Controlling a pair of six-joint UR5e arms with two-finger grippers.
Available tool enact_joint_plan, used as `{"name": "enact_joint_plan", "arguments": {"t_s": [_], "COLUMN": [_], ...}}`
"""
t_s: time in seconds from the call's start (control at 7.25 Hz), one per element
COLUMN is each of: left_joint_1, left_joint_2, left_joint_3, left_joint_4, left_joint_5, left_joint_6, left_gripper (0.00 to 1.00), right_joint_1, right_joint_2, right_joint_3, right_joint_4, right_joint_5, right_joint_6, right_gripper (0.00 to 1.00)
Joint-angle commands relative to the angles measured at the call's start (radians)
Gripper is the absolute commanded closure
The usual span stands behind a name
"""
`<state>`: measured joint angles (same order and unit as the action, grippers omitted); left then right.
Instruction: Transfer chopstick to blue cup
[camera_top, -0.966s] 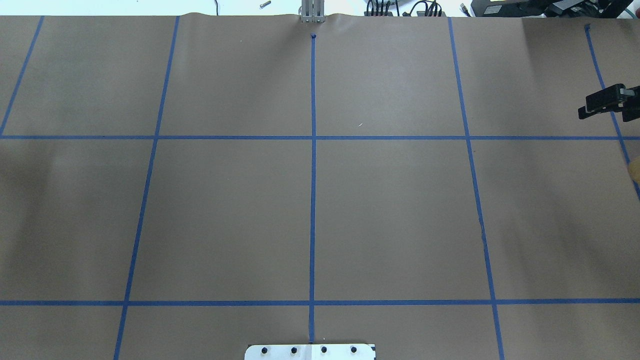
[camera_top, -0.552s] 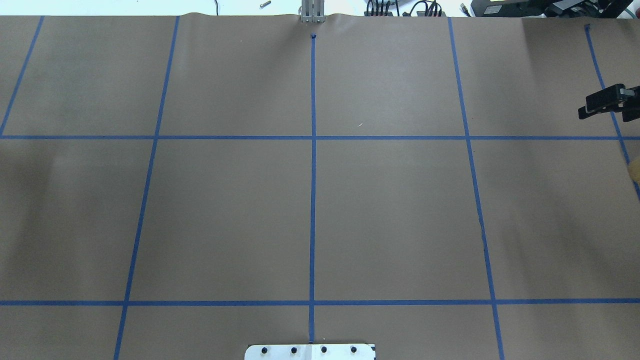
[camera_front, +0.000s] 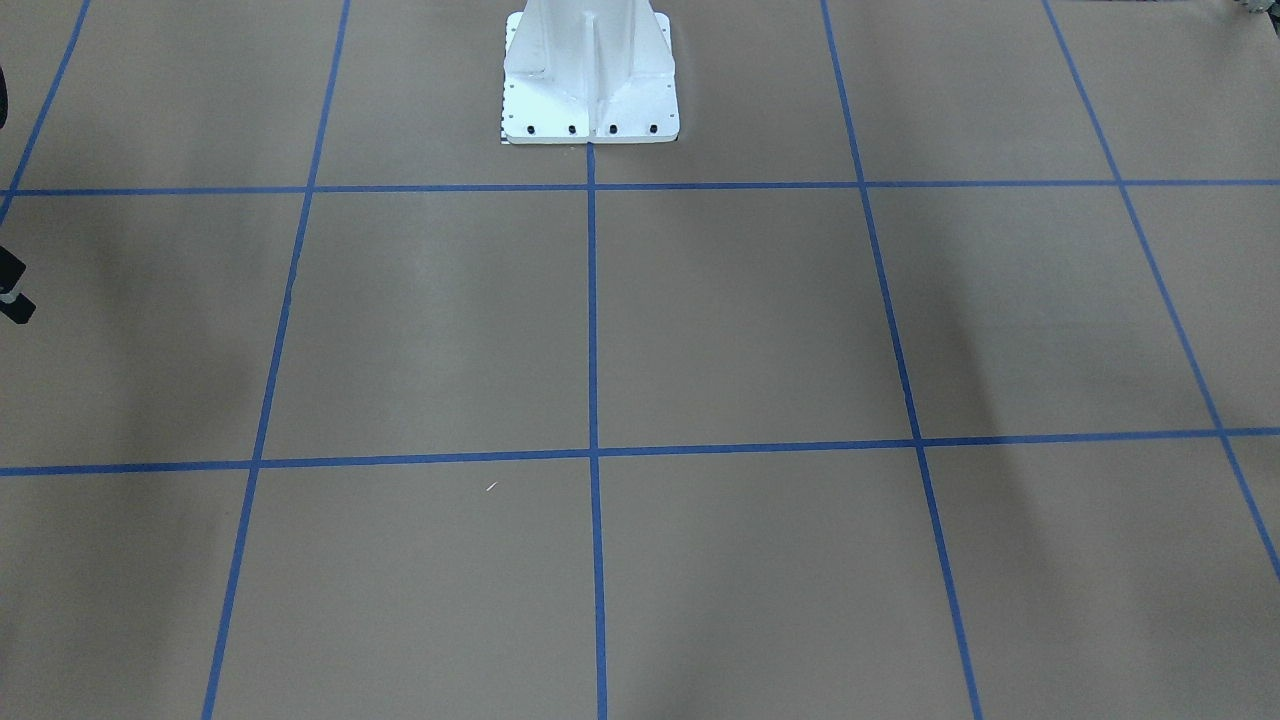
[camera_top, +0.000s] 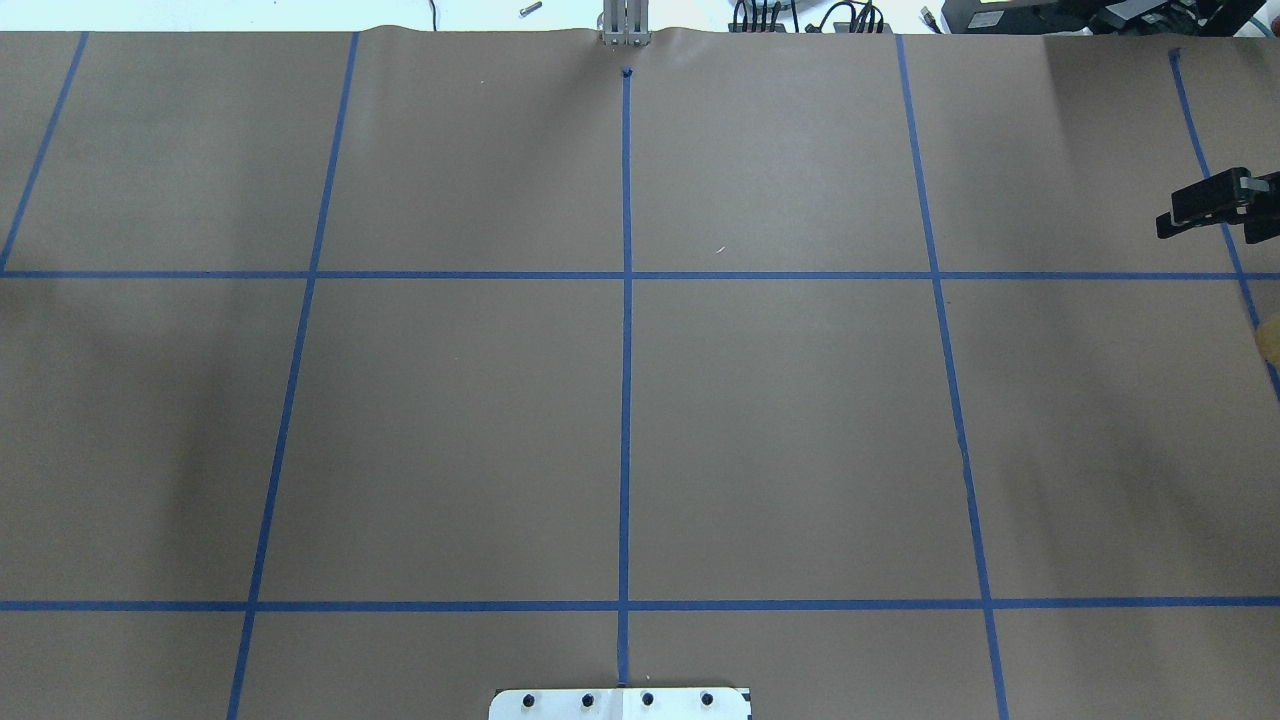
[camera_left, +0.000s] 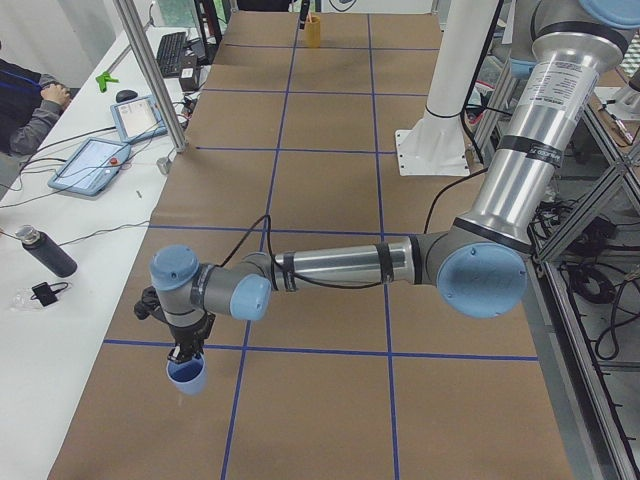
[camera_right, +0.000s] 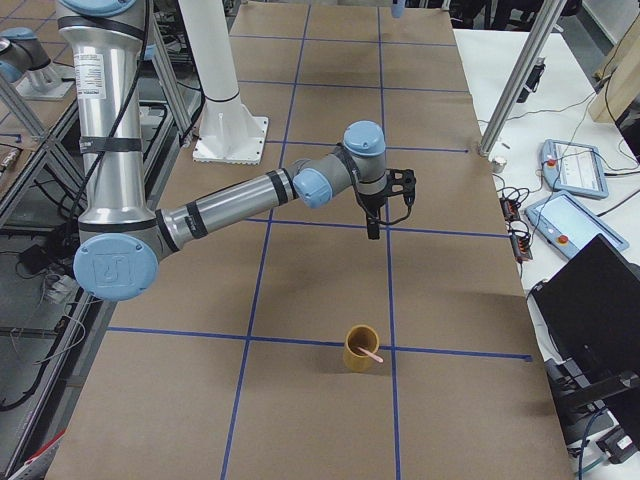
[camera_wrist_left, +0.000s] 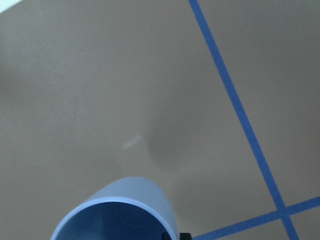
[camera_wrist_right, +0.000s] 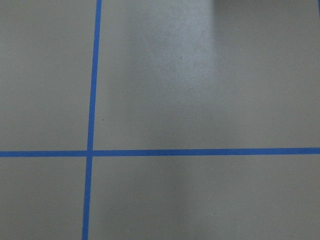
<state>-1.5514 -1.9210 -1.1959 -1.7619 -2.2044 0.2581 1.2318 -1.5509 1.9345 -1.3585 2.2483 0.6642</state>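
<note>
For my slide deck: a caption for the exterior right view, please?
Right arm's fingers hang over the taped brown table; the chopstick leans in a yellow cup nearer the camera.

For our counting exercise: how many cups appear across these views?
2: the blue cup at the left gripper; the yellow cup standing at the table's right end, chopstick inside.

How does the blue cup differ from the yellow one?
The blue cup is held off the table by the left gripper; the yellow cup stands upright on it. The blue cup shows nothing inside; the yellow cup holds the pink chopstick. Both are small handleless cups.
</note>
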Motion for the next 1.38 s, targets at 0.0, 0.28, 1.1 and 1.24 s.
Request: {"name": "enact_joint_plan", "arguments": {"t_s": [0.0, 0.28, 1.1, 1.24], "left_joint_1": [0.005, 0.177, 0.869, 0.948], "left_joint_2": [-0.016, -0.018, -0.372, -0.433], "left_joint_3": [-0.236, -0.405, -0.541, -0.5], "left_joint_4": [0.226, 0.217, 0.225, 0.225], "left_joint_5": [-0.014, -0.124, 0.286, 0.363], "left_joint_6": [-0.155, -0.537, -1.54, -1.569], "left_gripper": [1.0, 1.0, 1.0, 1.0], "right_joint_1": [0.0, 0.0, 0.0, 0.0], "right_joint_2": [0.002, 0.003, 0.002, 0.002], "right_joint_3": [0.0, 0.0, -0.003, -0.002], "right_joint_4": [0.002, 0.004, 0.006, 0.006], "right_joint_5": [0.001, 0.001, -0.001, -0.001], "right_joint_6": [0.0, 0.0, 0.0, 0.0], "right_gripper": [0.0, 0.0, 0.0, 0.0]}}
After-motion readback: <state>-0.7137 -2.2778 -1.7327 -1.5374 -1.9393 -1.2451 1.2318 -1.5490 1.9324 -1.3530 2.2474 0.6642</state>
